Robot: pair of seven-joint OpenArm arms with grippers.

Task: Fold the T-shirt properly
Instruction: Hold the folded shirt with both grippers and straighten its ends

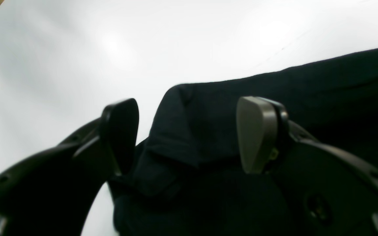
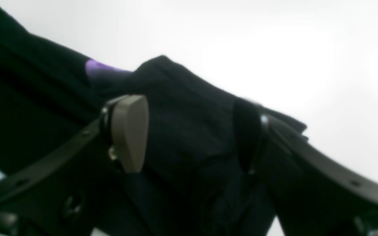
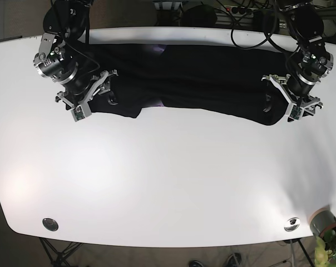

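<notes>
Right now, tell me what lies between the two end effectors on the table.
In the base view, only the black T-shirt spans from the right end effector to the left end effector.

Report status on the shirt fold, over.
Left gripper open, fingers straddling T-shirt end. Right gripper open, same at the other end. Shirt a long dark band across the table far side. Nothing in the way.

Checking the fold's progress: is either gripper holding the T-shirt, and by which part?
Neither. The left gripper and right gripper are open, each straddling one end of the black T-shirt, with no pinch showing.
</notes>
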